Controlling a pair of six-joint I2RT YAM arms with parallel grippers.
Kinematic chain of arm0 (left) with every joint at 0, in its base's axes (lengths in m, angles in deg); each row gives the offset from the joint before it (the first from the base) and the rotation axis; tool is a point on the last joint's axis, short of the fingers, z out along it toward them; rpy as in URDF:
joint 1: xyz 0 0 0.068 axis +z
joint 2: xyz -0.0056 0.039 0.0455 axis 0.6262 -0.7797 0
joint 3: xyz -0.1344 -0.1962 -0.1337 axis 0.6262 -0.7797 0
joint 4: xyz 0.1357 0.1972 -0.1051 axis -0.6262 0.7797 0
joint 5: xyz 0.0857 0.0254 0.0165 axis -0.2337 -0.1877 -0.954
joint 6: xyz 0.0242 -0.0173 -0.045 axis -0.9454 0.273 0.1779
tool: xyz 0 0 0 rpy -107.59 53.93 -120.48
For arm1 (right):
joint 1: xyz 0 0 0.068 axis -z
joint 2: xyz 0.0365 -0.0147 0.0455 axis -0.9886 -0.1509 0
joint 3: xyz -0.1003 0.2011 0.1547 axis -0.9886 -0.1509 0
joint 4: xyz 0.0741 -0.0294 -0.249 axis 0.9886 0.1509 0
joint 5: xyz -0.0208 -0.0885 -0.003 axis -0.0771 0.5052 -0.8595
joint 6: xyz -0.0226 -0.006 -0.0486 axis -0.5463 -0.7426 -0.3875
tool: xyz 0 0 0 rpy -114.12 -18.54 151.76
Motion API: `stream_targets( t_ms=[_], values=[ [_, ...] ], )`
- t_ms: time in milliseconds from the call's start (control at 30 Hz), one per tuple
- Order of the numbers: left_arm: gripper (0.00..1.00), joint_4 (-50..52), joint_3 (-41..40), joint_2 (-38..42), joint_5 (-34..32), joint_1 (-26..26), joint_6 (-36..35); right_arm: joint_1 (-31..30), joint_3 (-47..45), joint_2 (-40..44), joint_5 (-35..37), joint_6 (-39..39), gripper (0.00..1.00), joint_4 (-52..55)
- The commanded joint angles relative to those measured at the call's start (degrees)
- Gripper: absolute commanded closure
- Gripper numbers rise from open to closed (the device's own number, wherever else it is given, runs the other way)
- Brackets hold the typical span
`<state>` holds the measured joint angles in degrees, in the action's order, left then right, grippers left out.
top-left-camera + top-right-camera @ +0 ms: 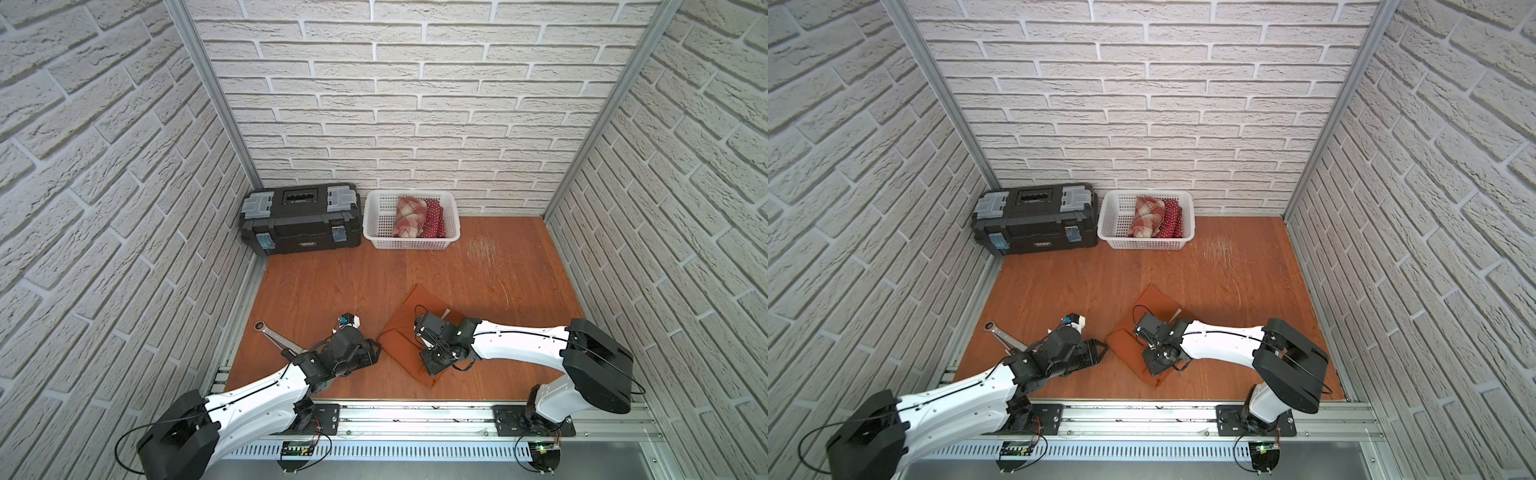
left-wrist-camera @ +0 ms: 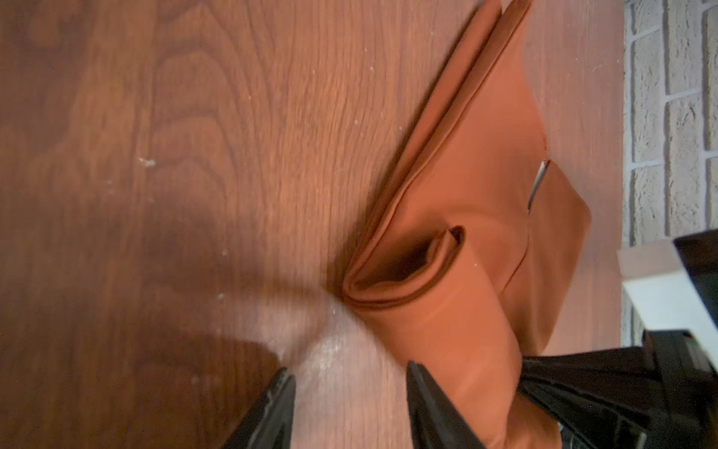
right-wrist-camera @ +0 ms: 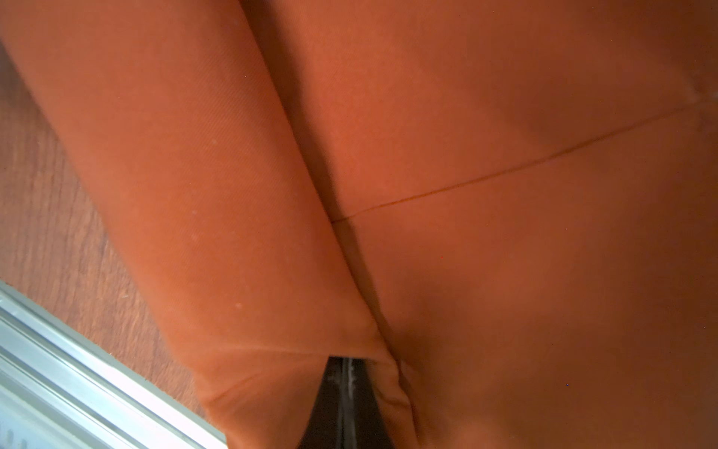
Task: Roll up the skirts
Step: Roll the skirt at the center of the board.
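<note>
Take the white lattice basket (image 1: 411, 243) as the fixed mark. Inside it lie two finished rolls, the plaid skirt (image 1: 409, 216) and the polka-dot skirt (image 1: 434, 220), side by side and touching. The rust-orange skirt (image 1: 405, 313) is well apart from the basket, out on the table (image 1: 332, 282) on the robot's side of it. Only the edge farthest from the basket is wound into a roll, and the rest lies flat, pointing back toward the basket.

The right gripper (image 3: 345, 373) is closed, with its tips sunk into the cloth where the roll meets the flat part. Whether a fold is pinched between them cannot be made out. The left gripper (image 2: 349, 369) has its jaws apart with nothing between them, just beside the roll's end.

The roll looks like the weak point. In the left wrist view its end gapes, the layers curling loosely around a hollow, so it would probably spring open if the right gripper lifted off before the left one had a hold. The left jaws sit beside the end, not around it, and closing there could nudge that end along the table and skew the roll. The flat part also carries a folded-over flap with a pale tag showing — rolling over that uneven thickness may wind one end faster than the other and leave a cone too slack to sit in the basket with the other two
</note>
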<state>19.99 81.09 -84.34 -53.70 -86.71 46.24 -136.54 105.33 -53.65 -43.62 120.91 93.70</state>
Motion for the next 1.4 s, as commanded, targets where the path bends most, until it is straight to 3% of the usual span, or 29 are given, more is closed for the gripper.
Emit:
stream_targets(
  t_ms=[0,233,300,500,667,833,1100,1200,1367],
  values=[
    [0.49,-8.7,-0.4,-4.2,-0.8,-0.6,2.4,0.3,-4.8,-5.2,1.8,-0.9,0.98,1.3],
    [0.54,-13.3,-1.1,-13.4,-2.1,-0.5,0.0,0.4,-5.2,-3.8,2.1,-0.6,0.98,2.0],
    [0.61,-14.8,-0.5,-15.7,-2.4,-0.5,-1.5,0.4,-5.2,-3.8,2.0,-0.6,0.97,2.0],
    [0.62,-23.2,1.6,-23.4,-1.2,-0.9,-4.9,0.5,-5.6,-3.7,2.4,-0.6,0.98,2.4],
    [0.39,-26.2,2.0,-27.5,0.7,-1.7,-4.7,0.7,-6.1,-3.3,2.9,-0.5,0.98,3.0],
    [0.17,-19.2,2.0,-25.2,-1.7,-1.8,-5.7,1.0,-6.7,-3.0,2.9,-0.5,0.98,2.7],
    [0.18,-3.4,2.7,-18.4,-4.5,0.0,-7.0,1.7,-6.8,-2.0,2.9,-0.5,0.98,3.6],
    [0.19,-6.7,2.9,-20.3,-4.3,0.7,-8.6,1.8,-6.5,-2.3,2.4,-0.7,0.98,3.1],
    [0.24,-17.3,5.4,-30.6,-0.7,1.0,-9.8,1.8,-5.9,-2.6,2.3,-1.1,0.98,3.5]
  ],
)
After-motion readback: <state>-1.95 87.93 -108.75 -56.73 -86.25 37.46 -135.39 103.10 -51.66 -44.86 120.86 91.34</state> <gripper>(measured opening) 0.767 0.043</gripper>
